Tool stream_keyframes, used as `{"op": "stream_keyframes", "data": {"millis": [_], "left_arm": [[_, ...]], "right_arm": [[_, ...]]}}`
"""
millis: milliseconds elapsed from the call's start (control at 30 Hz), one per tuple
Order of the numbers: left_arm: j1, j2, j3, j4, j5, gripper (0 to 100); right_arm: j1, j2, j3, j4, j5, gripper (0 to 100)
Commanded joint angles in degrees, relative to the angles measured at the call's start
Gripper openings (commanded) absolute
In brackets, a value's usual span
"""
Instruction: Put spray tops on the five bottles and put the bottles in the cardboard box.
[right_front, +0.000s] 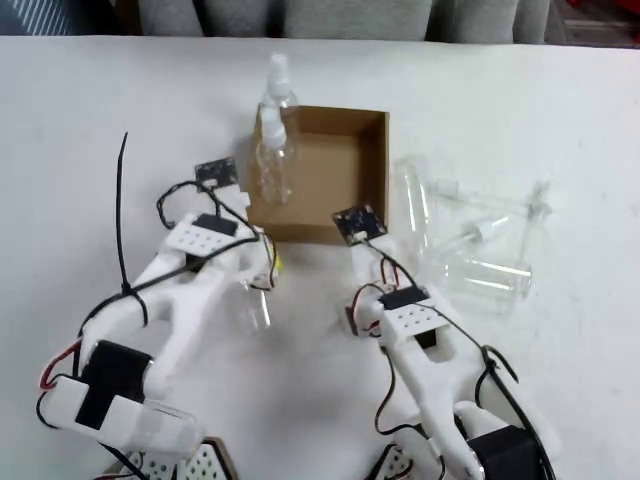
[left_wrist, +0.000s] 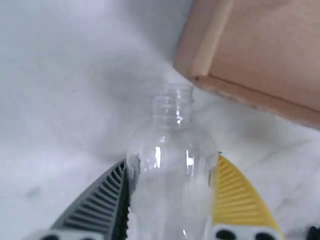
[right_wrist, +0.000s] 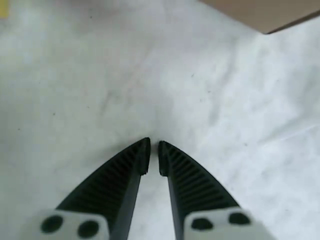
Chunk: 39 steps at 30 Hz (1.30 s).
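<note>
While my left fingers (left_wrist: 172, 165) clamp an uncapped bottle (left_wrist: 172, 125) beside the cardboard box (left_wrist: 260, 55), my right fingers (right_wrist: 154, 151) hang nearly closed, empty. One topped bottle (right_front: 275, 155) stands apparently inside; a second bottle (right_front: 277, 85) stands behind it; the remaining bottles (right_front: 490, 278) lie untopped.

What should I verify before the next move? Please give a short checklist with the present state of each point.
1. Grip on the bottle: ok; the left gripper is shut on its body.
2. Spray top on that bottle: not ok; its neck is bare.
3. Right gripper free: ok; shut, holding nothing, above the table.
4. Spray tops to fetch: ok; some lie among the loose bottles on the table.
5. Room in the cardboard box: ok; much of its floor is bare.
</note>
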<state>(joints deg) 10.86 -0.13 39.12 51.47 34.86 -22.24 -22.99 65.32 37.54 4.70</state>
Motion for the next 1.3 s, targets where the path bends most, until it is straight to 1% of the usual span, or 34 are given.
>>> {"op": "stream_keyframes", "data": {"millis": [0,200,300,400,567,667,733,767,933,967,1033,1200,1267], "left_arm": [[0.22,-0.57,-2.46,2.99,-5.27,8],[0.13,-0.66,-2.37,10.99,-14.42,7],[0.22,-1.10,-2.29,12.66,-18.46,2],[0.31,-4.18,0.18,11.96,-20.31,2],[1.36,-14.46,8.44,6.51,-20.40,2],[1.36,-20.09,11.87,5.27,-20.40,2],[1.36,-21.23,12.13,5.80,-20.31,5],[1.10,-21.05,12.13,5.80,-20.31,8],[1.10,-19.82,12.40,5.89,-19.78,34],[1.19,-19.82,12.40,5.89,-19.78,37],[0.92,-19.91,12.31,5.89,-19.78,38],[0.84,-19.91,12.04,5.89,-20.22,29],[0.84,-19.65,11.69,5.80,-20.22,28]], "right_arm": [[-0.48,-1.63,-0.09,-1.19,0.62,1.8],[-0.40,-1.63,-0.09,-1.10,0.62,1.8],[-0.40,-1.63,-0.09,-1.10,0.62,1.8],[-0.40,-1.63,-0.09,-1.10,0.62,1.8],[-0.48,-1.63,-0.09,-1.27,0.62,1.8],[-0.57,-1.63,-0.09,-1.27,0.62,1.8],[-0.57,-1.63,-0.09,-1.27,0.62,1.8],[-0.57,-1.63,-0.09,-1.27,0.62,1.8],[-0.66,-1.63,-0.09,-1.27,0.62,1.8],[-0.66,-1.63,-0.09,-1.27,0.62,1.8],[-0.57,-1.63,-0.09,-1.27,0.62,1.8],[-0.57,-1.63,-0.09,-1.27,0.62,1.8],[-0.57,-1.63,-0.09,-1.27,0.62,1.8]]}}
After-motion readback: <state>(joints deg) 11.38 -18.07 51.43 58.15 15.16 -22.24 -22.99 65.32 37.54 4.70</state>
